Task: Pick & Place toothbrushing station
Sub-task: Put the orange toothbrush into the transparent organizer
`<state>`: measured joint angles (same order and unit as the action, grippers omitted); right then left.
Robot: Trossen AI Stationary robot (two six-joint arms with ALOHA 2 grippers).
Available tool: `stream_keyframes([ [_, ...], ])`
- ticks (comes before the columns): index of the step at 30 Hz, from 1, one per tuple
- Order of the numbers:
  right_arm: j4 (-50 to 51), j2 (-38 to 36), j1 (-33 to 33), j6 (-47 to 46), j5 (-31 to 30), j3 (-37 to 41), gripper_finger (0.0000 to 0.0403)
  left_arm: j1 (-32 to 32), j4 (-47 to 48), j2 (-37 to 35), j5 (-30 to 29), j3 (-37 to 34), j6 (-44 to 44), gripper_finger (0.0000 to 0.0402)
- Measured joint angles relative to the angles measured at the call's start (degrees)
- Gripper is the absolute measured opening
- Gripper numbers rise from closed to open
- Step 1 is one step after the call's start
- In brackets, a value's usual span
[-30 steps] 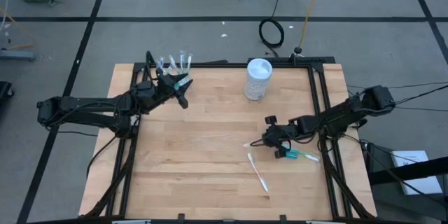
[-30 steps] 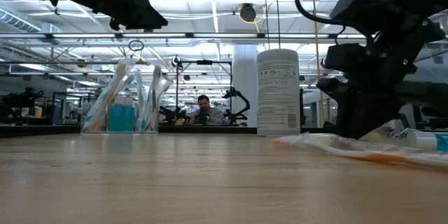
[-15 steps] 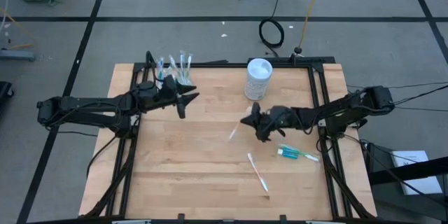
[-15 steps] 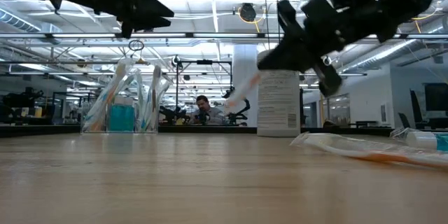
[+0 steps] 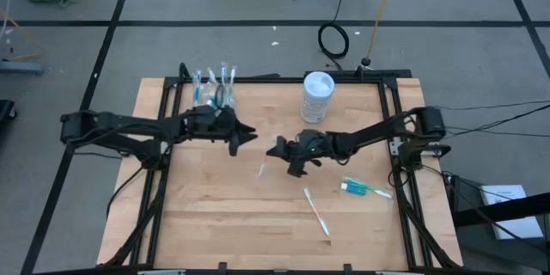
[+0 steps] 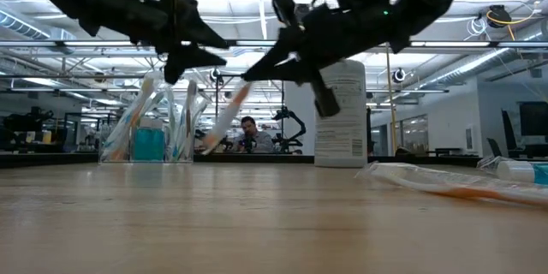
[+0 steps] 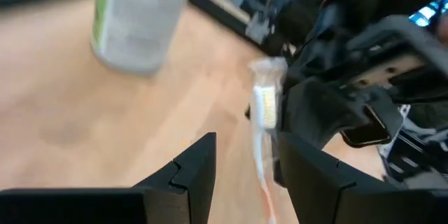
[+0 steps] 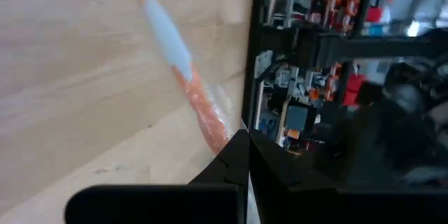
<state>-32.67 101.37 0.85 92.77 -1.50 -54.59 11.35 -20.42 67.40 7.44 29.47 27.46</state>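
Right pincer (image 5: 277,148) over the middle of the tabletop (image 5: 215,215), closed on a pale toothbrush (image 5: 263,169). Left pincer (image 5: 247,136) just beside it, fingers spread. Clear cup (image 5: 215,90) at back-left edge. Two more toothbrushes (image 5: 316,212) (image 5: 365,190) lie front-right.

1. We see a pale wooden table (image 5: 215,206) on a black frame.
2. Behind the left gripper (image 5: 247,135), a clear cup (image 5: 212,93) of toothbrushes stands at the far edge.
3. A white canister (image 5: 317,96) stands beyond the right gripper (image 5: 277,149).
4. A toothbrush (image 5: 316,212) and a toothpaste tube (image 5: 364,190) lie on its near side.
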Motion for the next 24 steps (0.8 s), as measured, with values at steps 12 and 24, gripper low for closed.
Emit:
stream_keyframes([
  [12,-0.22,3.67,2.46,2.83,-0.15,-3.43,0.0000,-3.99,-0.40,7.37,6.65,0.02,2.64,0.0159],
  [24,-3.88,3.67,2.63,7.00,0.07,-3.43,0.0000,-6.83,-6.52,7.62,1.54,0.09,1.20,0.0159],
])
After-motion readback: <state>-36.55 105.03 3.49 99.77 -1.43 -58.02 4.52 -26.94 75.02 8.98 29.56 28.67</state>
